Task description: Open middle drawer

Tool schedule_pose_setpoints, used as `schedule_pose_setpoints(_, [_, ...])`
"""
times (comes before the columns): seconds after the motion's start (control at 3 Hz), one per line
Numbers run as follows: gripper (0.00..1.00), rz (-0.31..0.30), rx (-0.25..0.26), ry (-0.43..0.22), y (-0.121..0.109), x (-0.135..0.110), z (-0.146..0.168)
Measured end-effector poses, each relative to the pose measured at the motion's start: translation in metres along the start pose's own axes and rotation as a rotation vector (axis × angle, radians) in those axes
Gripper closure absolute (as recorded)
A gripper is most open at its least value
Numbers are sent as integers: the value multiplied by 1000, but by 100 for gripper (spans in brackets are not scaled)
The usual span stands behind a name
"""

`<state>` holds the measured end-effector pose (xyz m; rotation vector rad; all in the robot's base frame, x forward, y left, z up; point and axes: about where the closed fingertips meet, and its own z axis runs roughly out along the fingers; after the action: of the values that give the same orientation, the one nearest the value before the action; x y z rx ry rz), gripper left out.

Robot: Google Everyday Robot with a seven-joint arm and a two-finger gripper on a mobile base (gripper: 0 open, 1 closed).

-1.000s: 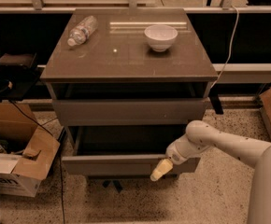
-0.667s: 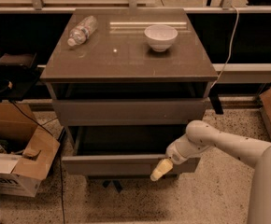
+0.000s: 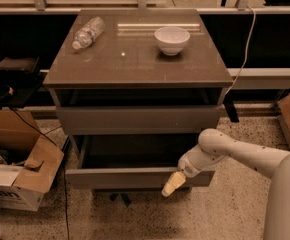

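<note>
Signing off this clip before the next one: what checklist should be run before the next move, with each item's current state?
1. The middle drawer pulled out, dark inside visible: ok.
2. The gripper against its front panel, near the right end: ok.
3. Hold on the panel secure: cannot tell.
4. The top drawer shut: not ok, it stands slightly out.
5. The white bowl and water bottle back from the front edge of the cabinet top: ok.
6. The cardboard box left of the drawer's path: ok.
</note>
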<state>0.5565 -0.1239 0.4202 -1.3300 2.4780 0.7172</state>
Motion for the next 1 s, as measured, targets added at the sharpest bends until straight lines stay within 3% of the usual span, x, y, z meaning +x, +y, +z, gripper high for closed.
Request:
schedule_pose_setpoints(0.67, [0, 0, -3, 3, 1, 1, 0])
schedule_pose_setpoints(1.0, [0, -1, -30, 32, 10, 8, -1])
